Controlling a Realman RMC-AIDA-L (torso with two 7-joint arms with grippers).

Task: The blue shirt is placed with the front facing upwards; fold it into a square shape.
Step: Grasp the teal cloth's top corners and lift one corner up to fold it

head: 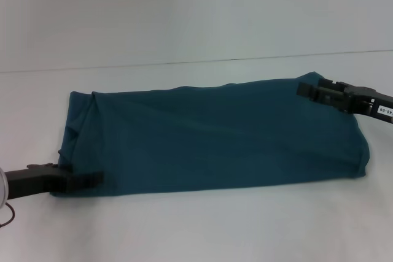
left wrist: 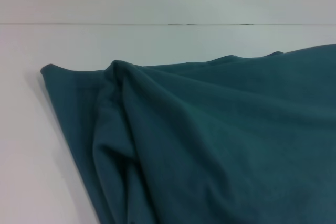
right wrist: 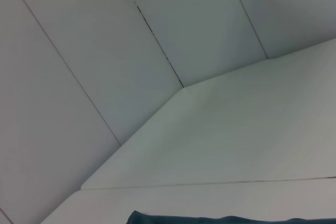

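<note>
The blue shirt [head: 215,139] lies on the white table as a long teal band running left to right, plain cloth up, no lettering showing. My left gripper [head: 92,180] sits low at the shirt's near left corner, its tip on the cloth edge. My right gripper [head: 305,89] is at the shirt's far right corner, where the cloth rises slightly toward it. In the left wrist view the shirt [left wrist: 210,145] fills the lower right of the frame with soft folds near its left end. The right wrist view catches only a thin strip of the shirt [right wrist: 226,220].
The white table [head: 196,231] extends around the shirt on all sides. A pale wall [head: 184,10] stands behind the table's far edge. A dark cable [head: 7,219] hangs by the left arm at the frame's corner.
</note>
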